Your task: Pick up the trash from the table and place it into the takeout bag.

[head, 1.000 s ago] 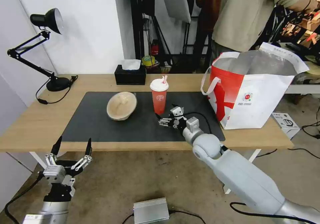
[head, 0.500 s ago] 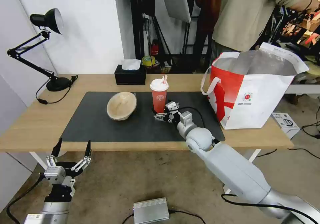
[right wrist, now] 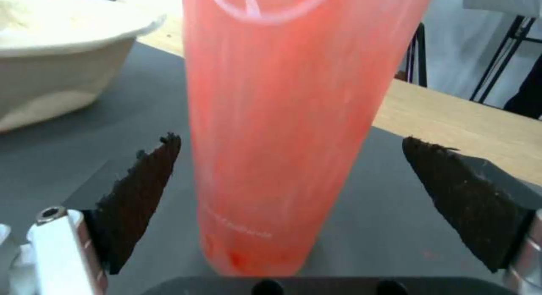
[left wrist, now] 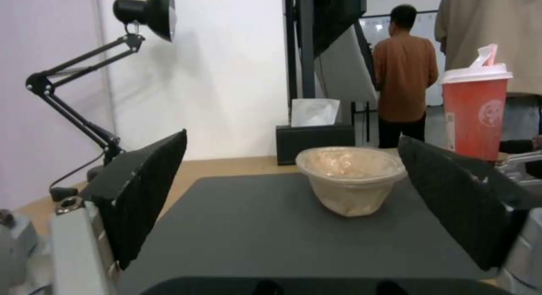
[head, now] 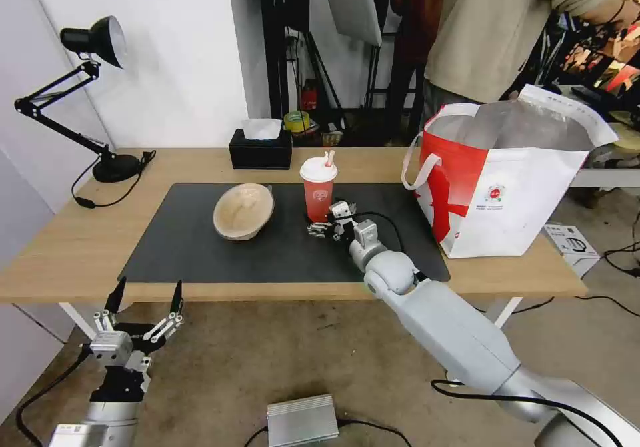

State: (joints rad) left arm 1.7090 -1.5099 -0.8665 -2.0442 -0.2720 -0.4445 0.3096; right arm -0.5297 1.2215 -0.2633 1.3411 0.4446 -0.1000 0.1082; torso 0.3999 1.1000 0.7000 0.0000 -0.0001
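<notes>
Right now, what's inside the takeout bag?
The takeout bag stands open on the table; its silver lining shows. Its front wall hides the bottom, so any contents can't be seen.

Your right arm stretched far forward, your right gripper (head: 319,226) low and level with its two fingers (right wrist: 141,189) spread wide, your left arm hanging low by your side, your left gripper (head: 147,300) pointing forward and slightly up, its fingers wide apart
</notes>
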